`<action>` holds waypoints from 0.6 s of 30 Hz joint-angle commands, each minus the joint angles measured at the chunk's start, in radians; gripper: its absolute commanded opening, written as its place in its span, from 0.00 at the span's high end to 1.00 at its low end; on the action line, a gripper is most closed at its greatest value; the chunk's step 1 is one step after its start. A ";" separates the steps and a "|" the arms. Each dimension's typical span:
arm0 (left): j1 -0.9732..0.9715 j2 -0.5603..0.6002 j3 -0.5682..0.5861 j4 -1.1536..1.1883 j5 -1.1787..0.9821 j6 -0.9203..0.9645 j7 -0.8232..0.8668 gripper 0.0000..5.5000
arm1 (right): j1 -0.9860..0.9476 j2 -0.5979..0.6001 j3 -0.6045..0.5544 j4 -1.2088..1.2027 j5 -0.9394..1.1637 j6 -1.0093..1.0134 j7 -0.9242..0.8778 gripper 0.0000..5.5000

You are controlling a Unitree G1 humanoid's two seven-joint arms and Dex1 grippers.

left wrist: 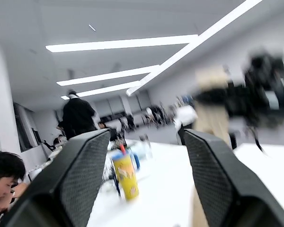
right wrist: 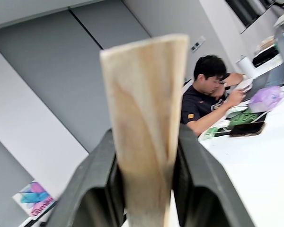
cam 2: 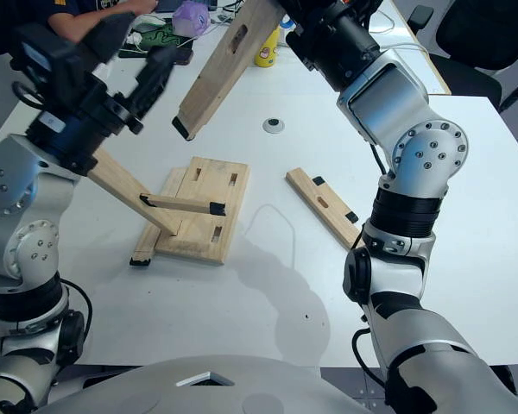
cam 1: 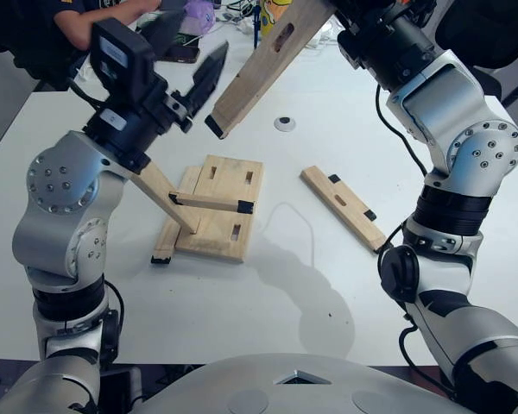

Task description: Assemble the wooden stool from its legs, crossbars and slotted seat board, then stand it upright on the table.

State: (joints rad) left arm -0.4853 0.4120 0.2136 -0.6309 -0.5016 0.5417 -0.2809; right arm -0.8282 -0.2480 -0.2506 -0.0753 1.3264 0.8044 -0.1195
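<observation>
The slotted seat board (cam 1: 223,226) lies flat in the middle of the white table. One leg (cam 1: 160,188) slants up out of it towards my left arm, and a short crossbar (cam 1: 212,203) sticks out sideways from that leg. Another leg (cam 1: 167,237) lies along the board's left edge. A third leg (cam 1: 341,207) lies loose on the table to the right. My right gripper (right wrist: 146,189) is shut on a fourth leg (cam 1: 263,65), holding it in the air above the board, black-capped end downward. My left gripper (cam 1: 186,56) hangs open just left of that end, holding nothing.
A small round grey fitting (cam 1: 284,123) sits in the table beyond the board. At the far edge stand a yellow cup (cam 2: 266,47), a purple object (cam 2: 192,17) and a phone (cam 1: 183,53); a person sits there. The nearest strip of the table (cam 1: 268,319) is bare.
</observation>
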 commanded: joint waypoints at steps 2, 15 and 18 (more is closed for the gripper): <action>-0.170 0.013 0.317 0.098 -0.164 -0.008 0.181 0.48 | 0.035 -0.021 0.006 -0.017 -0.081 -0.007 0.029 0.81; 0.517 0.172 0.070 0.400 0.202 -0.219 -0.193 0.48 | 0.117 -0.023 -0.006 -0.075 -0.159 0.007 0.059 0.81; 0.608 0.184 -0.017 0.311 0.171 -0.182 -0.296 0.48 | 0.119 -0.021 -0.010 -0.076 -0.164 0.012 0.060 0.81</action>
State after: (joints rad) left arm 0.0783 0.5705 0.2476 -0.2479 -0.3147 0.3360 -0.5130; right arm -0.7133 -0.2674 -0.2544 -0.1389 1.1654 0.8078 -0.0662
